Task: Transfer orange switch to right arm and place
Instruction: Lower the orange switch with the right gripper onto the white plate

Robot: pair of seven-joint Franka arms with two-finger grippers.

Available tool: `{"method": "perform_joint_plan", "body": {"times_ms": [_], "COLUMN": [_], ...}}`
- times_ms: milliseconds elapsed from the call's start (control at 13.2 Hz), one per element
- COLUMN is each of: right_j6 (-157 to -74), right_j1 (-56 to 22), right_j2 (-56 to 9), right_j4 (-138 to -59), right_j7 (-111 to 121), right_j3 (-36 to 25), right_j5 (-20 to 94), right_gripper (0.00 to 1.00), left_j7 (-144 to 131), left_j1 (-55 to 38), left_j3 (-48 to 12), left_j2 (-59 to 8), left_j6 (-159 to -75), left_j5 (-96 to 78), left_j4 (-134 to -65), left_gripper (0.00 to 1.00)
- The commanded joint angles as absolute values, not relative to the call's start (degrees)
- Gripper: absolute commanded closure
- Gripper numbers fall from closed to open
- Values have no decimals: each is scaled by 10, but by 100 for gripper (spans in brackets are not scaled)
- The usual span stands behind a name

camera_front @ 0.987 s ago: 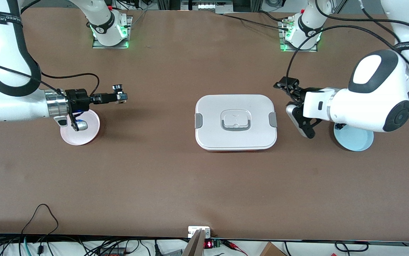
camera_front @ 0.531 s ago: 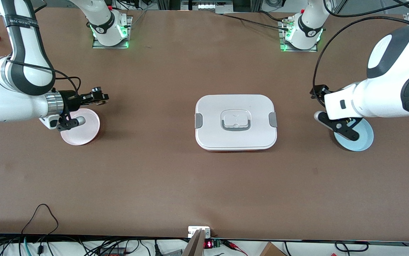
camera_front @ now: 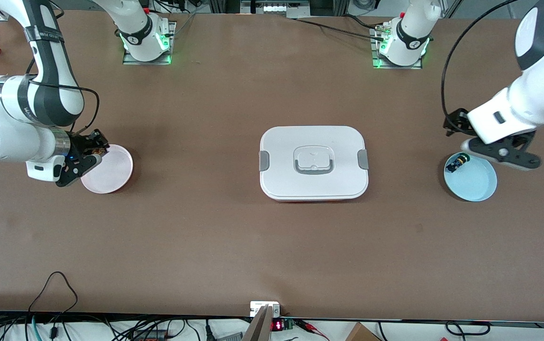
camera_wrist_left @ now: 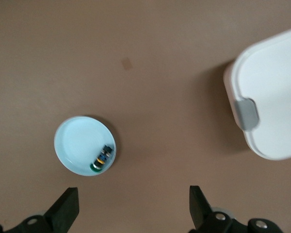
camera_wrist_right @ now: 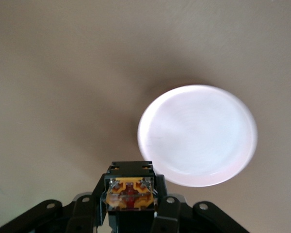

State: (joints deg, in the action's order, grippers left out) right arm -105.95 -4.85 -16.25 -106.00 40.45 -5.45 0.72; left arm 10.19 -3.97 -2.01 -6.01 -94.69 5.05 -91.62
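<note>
My right gripper (camera_front: pixel 93 145) is shut on the orange switch (camera_front: pixel 97 150), at the edge of the pink plate (camera_front: pixel 113 173) toward the right arm's end of the table. In the right wrist view the switch's tan-orange body (camera_wrist_right: pixel 131 191) sits between the fingers (camera_wrist_right: pixel 89 213), with the pink plate (camera_wrist_right: pixel 198 135) bare. My left gripper (camera_front: pixel 489 147) is open and empty over the table beside the blue plate (camera_front: pixel 477 184). Its two fingertips (camera_wrist_left: pixel 68 208) stand wide apart in the left wrist view.
A black switch with a green cap (camera_front: pixel 457 163) lies in the blue plate (camera_wrist_left: pixel 75 143); it also shows in the left wrist view (camera_wrist_left: pixel 101 159). A white lidded box (camera_front: pixel 313 162) sits mid-table and also shows in the left wrist view (camera_wrist_left: pixel 271 97). Cables run along the table's near edge.
My right arm drew back toward its own end with the switch and now points down by the pink plate. My left arm pulled away from the box, uncovering the blue plate.
</note>
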Motion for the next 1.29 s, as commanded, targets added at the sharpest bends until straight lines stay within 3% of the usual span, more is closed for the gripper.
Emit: {"method": "perform_joint_plan", "body": {"times_ms": [0, 911, 1215], "right_j6": [-1107, -1385, -1390], "right_j1": [-40, -5, -5], "right_j2": [-162, -170, -187], "right_j4": [-1071, -1227, -1238], "right_j7": [493, 877, 880], "right_j3": [-49, -50, -50], "right_j5": [-32, -31, -31], "right_gripper": [73, 72, 72], "left_j7": [91, -2, -2], "left_j1": [-73, -35, -37], "left_j3": [37, -8, -8], "left_j2": [6, 2, 2], "left_j6": [-1012, -974, -974], "left_j5": [27, 30, 32], "left_j4": [-1007, -997, -997], "left_gripper": [0, 0, 0]}}
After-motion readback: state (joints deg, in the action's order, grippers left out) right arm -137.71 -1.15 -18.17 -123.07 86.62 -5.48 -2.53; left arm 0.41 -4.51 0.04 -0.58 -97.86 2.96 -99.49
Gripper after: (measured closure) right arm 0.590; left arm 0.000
